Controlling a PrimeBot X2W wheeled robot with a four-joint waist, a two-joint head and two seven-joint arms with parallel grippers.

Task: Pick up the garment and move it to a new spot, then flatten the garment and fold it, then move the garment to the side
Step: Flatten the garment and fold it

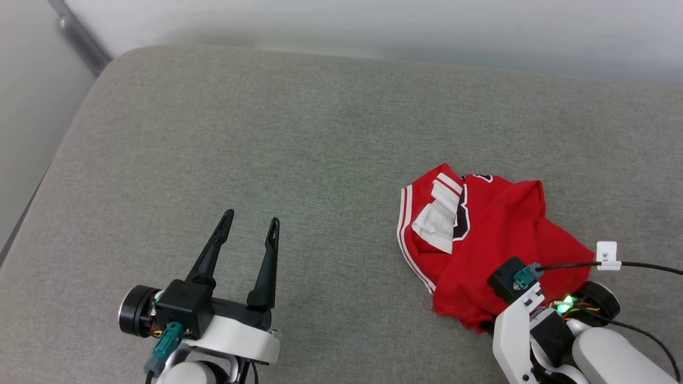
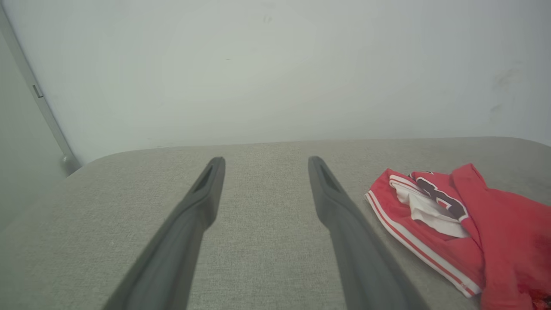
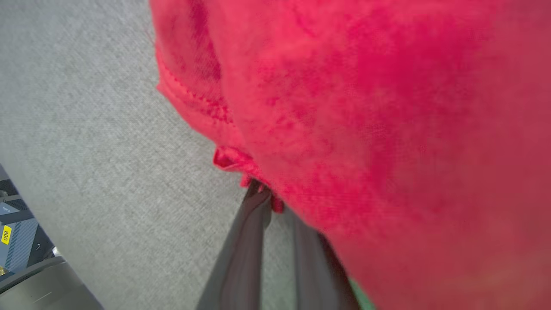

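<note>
Currently my left hand (image 1: 252,216) hangs well above the near left part of the grey woven-fabric cushion (image 1: 320,133). Its two long dark fingers are spread well apart with nothing between them, and they point toward the far edge. In the left wrist view only bare grey weave lies between and beyond the fingertips, with a pale plain wall (image 2: 275,64) rising behind the cushion.

The red jersey-style T-shirt with white sleeves (image 1: 496,234) lies crumpled in a heap on the right part of the cushion, near the front and well apart from my left hand. On the heap's left side, a red-and-white striped trim runs along the edge. Beside that trim, a white sleeve is folded over on itself and a bit of black-and-white print curves down. The rest is plain red cloth, bunched and draped toward my right wrist.

My right hand (image 3: 269,193) is tucked in at the near right edge of that heap. In the right wrist view its two dark fingers run close together and meet at the tips on a small bunched bit of red hem, so it is pinched closed on the T-shirt. Loose red cloth hangs over only the tip of the right finger. A thin black cable with a white tag (image 1: 607,255) runs off to the right from the wrist.
</note>
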